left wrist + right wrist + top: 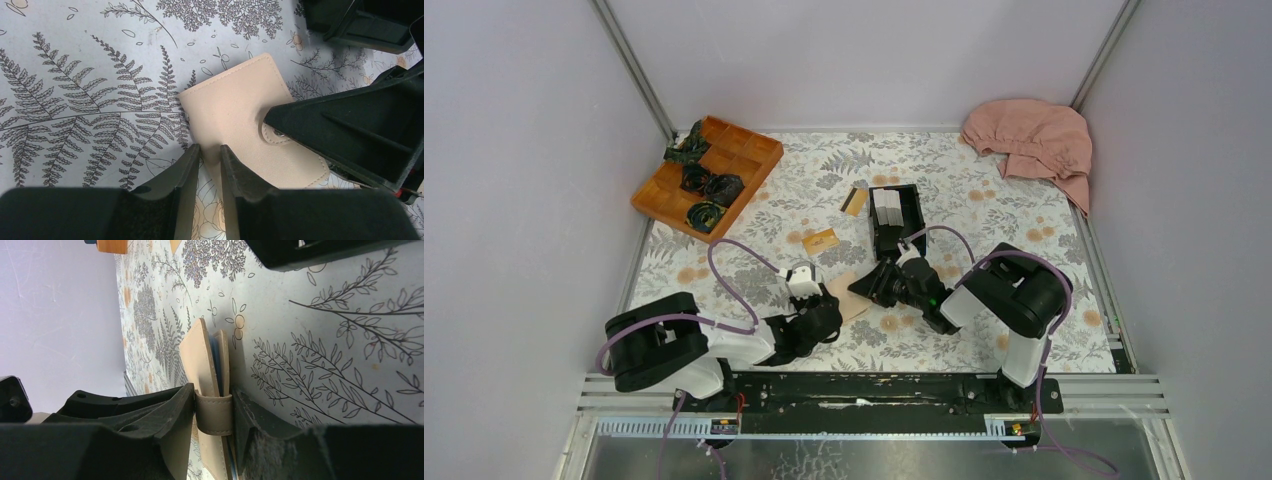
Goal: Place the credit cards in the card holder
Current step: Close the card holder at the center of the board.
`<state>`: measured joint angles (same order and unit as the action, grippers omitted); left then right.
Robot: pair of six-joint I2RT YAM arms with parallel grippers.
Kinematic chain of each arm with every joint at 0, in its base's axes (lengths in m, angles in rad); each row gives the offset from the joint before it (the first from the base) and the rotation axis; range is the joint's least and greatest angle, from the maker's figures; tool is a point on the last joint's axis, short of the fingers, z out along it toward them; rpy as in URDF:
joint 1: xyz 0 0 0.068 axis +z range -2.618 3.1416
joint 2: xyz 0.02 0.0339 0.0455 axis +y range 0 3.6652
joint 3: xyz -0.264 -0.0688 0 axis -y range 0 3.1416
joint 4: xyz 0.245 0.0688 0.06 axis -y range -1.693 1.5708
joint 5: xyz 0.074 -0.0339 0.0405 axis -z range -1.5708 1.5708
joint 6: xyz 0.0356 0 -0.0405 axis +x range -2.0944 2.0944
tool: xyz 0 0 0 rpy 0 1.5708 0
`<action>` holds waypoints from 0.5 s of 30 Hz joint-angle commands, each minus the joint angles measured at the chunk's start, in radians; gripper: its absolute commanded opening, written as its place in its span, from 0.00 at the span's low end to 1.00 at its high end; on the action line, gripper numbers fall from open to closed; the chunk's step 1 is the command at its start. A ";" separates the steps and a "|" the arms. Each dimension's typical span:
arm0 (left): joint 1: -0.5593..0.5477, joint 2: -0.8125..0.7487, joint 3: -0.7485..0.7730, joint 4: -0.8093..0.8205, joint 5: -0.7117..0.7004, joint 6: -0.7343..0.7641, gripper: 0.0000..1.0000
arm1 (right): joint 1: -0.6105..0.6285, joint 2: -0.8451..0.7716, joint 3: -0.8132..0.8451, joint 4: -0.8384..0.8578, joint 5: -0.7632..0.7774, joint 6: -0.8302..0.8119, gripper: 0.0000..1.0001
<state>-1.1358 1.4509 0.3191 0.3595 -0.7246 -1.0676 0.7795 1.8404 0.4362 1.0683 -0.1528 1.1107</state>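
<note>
The card holder [854, 302] is a folded tan wallet lying between my two arms. My right gripper [214, 392] is shut on the card holder [200, 355], its jaws pressing both faces at the snap tab; one of its fingers [350, 135] covers the tab side in the left wrist view. My left gripper [210, 149] hovers over the card holder's [235, 110] near edge, jaws a narrow gap apart with tablecloth showing through. One orange-gold credit card [821, 241] lies flat on the cloth. Another credit card with a black band [855, 201] lies flat just left of the black box.
A black open-topped box [894, 218] stands just behind the right gripper [871, 285]. An orange compartment tray [707, 175] with dark items sits at the back left. A pink cloth [1031, 140] is bunched in the back right corner. Walls close in on both sides.
</note>
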 commanded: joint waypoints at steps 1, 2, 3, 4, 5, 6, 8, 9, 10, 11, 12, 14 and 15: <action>-0.007 0.074 -0.058 -0.203 0.218 0.006 0.28 | -0.011 0.047 -0.025 -0.069 0.089 -0.010 0.39; -0.007 0.073 -0.058 -0.203 0.219 0.006 0.28 | -0.012 0.052 -0.023 -0.066 0.088 -0.009 0.39; -0.006 0.072 -0.058 -0.202 0.220 0.006 0.28 | -0.011 0.058 -0.021 -0.062 0.087 -0.008 0.39; -0.007 0.072 -0.057 -0.203 0.219 0.006 0.28 | -0.011 0.065 -0.019 -0.057 0.086 -0.008 0.39; -0.007 0.070 -0.056 -0.203 0.220 0.006 0.28 | -0.011 0.072 -0.019 -0.050 0.087 -0.004 0.39; -0.007 0.073 -0.057 -0.203 0.221 0.006 0.28 | -0.011 0.079 -0.019 -0.043 0.089 -0.002 0.39; -0.006 0.072 -0.055 -0.203 0.221 0.006 0.28 | -0.012 0.092 -0.017 -0.034 0.089 0.000 0.39; -0.006 0.072 -0.055 -0.203 0.221 0.006 0.28 | -0.012 0.099 -0.016 -0.029 0.090 0.000 0.38; -0.007 0.074 -0.054 -0.204 0.222 0.006 0.28 | -0.012 0.105 -0.015 -0.024 0.090 0.004 0.38; -0.006 0.075 -0.053 -0.204 0.223 0.006 0.28 | -0.011 0.111 -0.013 -0.022 0.089 0.004 0.38; -0.007 0.075 -0.052 -0.205 0.223 0.007 0.28 | -0.012 0.117 -0.012 -0.022 0.088 0.001 0.38; -0.008 0.075 -0.049 -0.206 0.223 0.009 0.28 | -0.012 0.126 -0.009 -0.021 0.085 -0.004 0.38; -0.007 0.077 -0.047 -0.208 0.222 0.010 0.28 | -0.011 0.131 -0.007 -0.022 0.084 -0.008 0.37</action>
<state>-1.1358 1.4536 0.3191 0.3641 -0.7242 -1.0683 0.7712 1.9072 0.4309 1.1843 -0.1421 1.1435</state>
